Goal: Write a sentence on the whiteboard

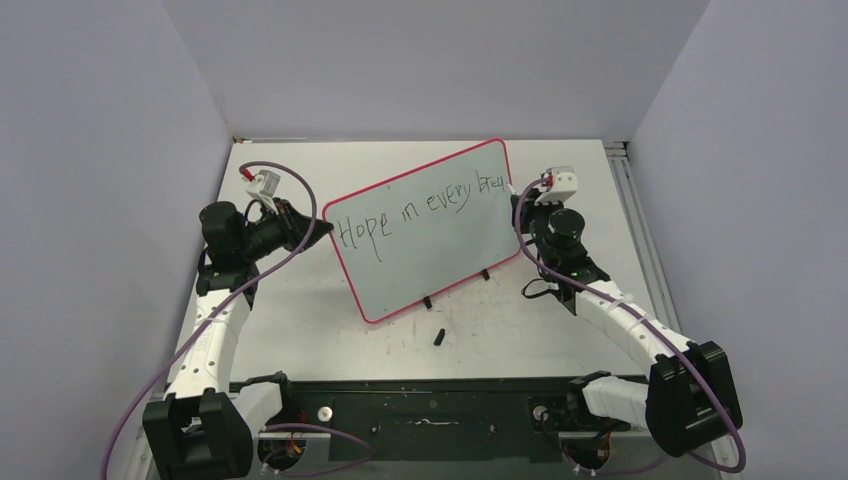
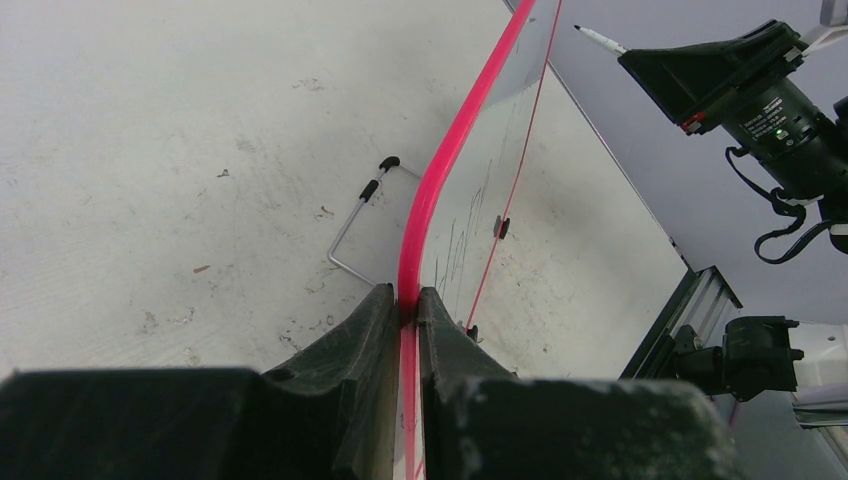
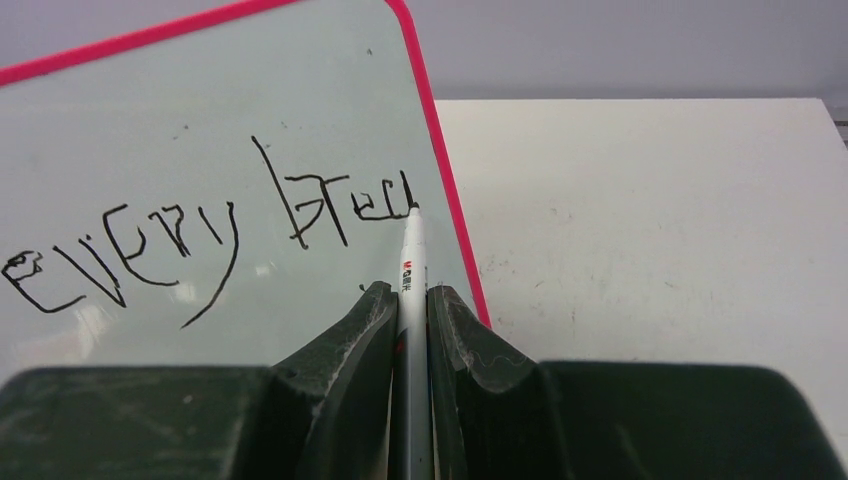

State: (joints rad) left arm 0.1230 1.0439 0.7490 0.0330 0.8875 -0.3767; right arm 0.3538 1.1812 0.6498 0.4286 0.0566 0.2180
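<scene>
On the whiteboard (image 1: 440,275) the sentence (image 1: 420,208) reaches "brea", seemingly 2 letters short, right gripper (image 3: 408,300) clamping the pen (image 3: 411,245), left gripper (image 2: 408,305) pinching the rim (image 2: 440,170).

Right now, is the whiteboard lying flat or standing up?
Standing up on edge: the whiteboard; the left gripper pinches its pink rim, with a wire stand visible behind it.

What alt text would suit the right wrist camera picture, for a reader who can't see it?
Two dark fingers clamp a white marker pen, its tip just off a pink-rimmed whiteboard at the end of black handwriting reading roughly "every brea", close to the board's right rim. A scuffed white table lies beyond.
</scene>
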